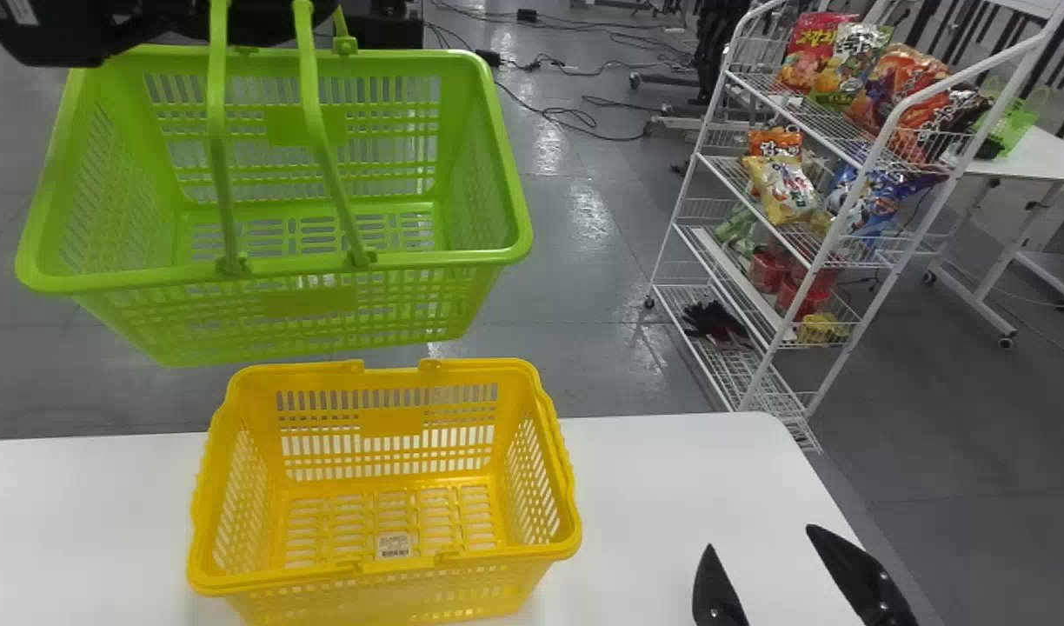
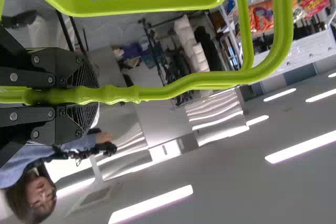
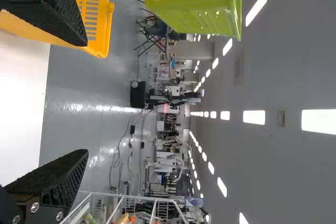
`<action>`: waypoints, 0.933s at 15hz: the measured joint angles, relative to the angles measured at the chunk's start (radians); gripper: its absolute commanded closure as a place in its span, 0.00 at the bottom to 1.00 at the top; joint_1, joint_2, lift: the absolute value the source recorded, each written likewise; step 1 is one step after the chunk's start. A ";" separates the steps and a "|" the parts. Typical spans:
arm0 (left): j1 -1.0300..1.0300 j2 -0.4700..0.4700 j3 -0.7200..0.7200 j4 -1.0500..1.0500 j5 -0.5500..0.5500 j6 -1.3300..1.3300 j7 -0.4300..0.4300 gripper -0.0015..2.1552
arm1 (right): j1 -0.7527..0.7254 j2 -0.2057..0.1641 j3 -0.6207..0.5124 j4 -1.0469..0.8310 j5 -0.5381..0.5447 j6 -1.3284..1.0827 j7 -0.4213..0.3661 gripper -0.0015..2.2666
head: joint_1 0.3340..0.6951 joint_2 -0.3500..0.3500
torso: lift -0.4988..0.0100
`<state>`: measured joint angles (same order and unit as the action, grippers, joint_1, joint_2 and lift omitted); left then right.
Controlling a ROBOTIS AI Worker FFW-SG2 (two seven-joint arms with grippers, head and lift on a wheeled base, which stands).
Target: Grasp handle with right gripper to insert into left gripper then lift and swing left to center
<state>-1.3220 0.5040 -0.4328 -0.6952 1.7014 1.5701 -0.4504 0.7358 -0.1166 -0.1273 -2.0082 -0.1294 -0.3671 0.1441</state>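
Note:
Up at the top left of the head view is my left gripper [image 1: 271, 24], above the raised green basket [image 1: 275, 280]. Two handle bars [image 1: 323, 156] cross over that basket, which holds nothing. In the left wrist view my left gripper [image 2: 96, 96] is shut on the green handle [image 2: 173, 88]. My right gripper [image 1: 761, 541] stands open over the right part of the white table, away from both baskets. The right wrist view shows my right gripper [image 3: 86, 97] with nothing between its spread fingers, and the green basket [image 3: 191, 6] farther off.
A yellow basket [image 1: 391, 569] stands on the white table [image 1: 671, 487], nearer than the green basket. Beyond the table's right end is a white wire rack [image 1: 762, 374] with snack bags. Cables [image 1: 567, 122] lie on the floor behind.

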 measured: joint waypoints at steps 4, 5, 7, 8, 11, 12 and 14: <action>-0.011 0.188 -0.062 -0.030 0.001 0.000 -0.041 0.99 | 0.004 -0.001 -0.016 0.006 -0.012 -0.013 0.001 0.03 | 0.69 0.38 | 0.80; -0.008 0.246 -0.074 -0.045 0.006 0.000 -0.048 0.98 | 0.005 -0.002 -0.018 0.007 -0.014 -0.013 0.001 0.03 | 0.69 0.41 | 0.80; 0.010 0.358 -0.087 -0.074 0.035 0.000 -0.051 0.98 | 0.006 -0.004 -0.023 0.008 -0.016 -0.014 0.002 0.03 | 0.72 0.51 | 0.80; 0.027 0.421 -0.087 -0.090 0.061 0.000 -0.052 0.99 | 0.006 -0.005 -0.026 0.008 -0.018 -0.014 0.002 0.03 | 0.73 0.55 | 0.80; 0.148 0.573 -0.007 -0.165 0.121 0.000 -0.055 0.98 | 0.007 -0.009 -0.035 0.008 -0.032 -0.020 0.002 0.03 | 0.77 0.66 | 0.80; 0.213 0.608 0.048 -0.192 0.132 0.000 -0.056 0.99 | 0.008 -0.010 -0.037 0.008 -0.035 -0.023 0.002 0.03 | 0.79 0.68 | 0.80; 0.405 0.667 0.219 -0.244 0.148 0.000 -0.063 0.99 | 0.009 -0.012 -0.040 0.010 -0.040 -0.026 0.007 0.03 | 0.84 0.72 | 0.80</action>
<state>-0.9168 1.1709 -0.2138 -0.9388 1.8491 1.5701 -0.5129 0.7446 -0.1284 -0.1678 -1.9984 -0.1697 -0.3932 0.1508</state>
